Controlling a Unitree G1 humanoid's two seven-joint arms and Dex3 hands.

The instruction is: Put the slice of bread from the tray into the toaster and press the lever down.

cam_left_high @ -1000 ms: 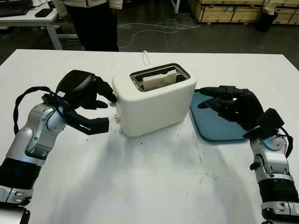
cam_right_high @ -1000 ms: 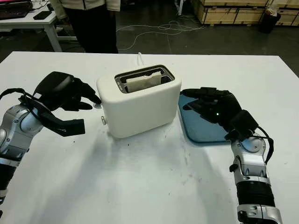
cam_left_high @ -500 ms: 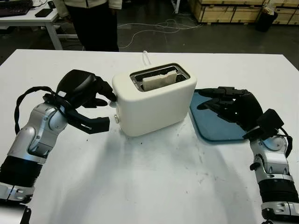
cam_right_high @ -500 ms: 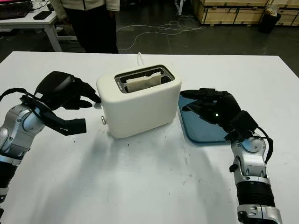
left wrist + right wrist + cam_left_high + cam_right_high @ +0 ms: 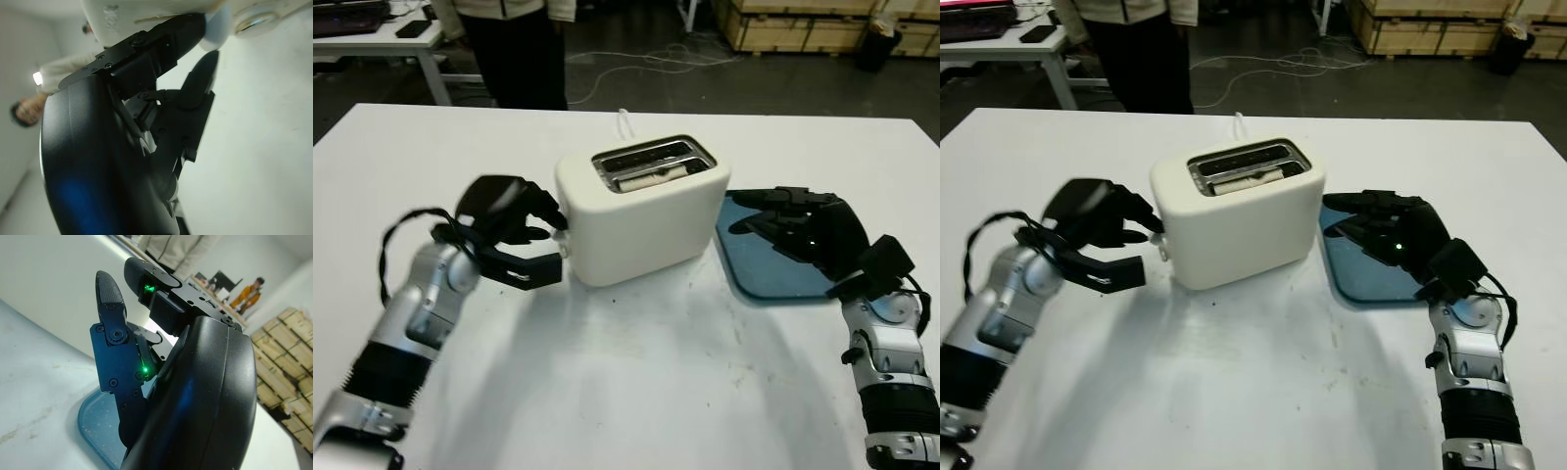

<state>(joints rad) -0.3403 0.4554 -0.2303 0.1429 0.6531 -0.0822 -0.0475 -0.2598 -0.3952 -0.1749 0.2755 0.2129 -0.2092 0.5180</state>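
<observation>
A cream-white toaster [image 5: 641, 220] and blue tray [image 5: 773, 269] sit on a white table [image 5: 636, 392], beside black hands.

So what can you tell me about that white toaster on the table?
The toaster is a cream-white, rounded box, smooth like plastic, with a metal-rimmed slot on top. It stands upright on the white table, angled, and a slice of bread sits low in the slot. A white cord leaves its back. The left hand touches the lever end; the blue tray lies beside the other end.
</observation>
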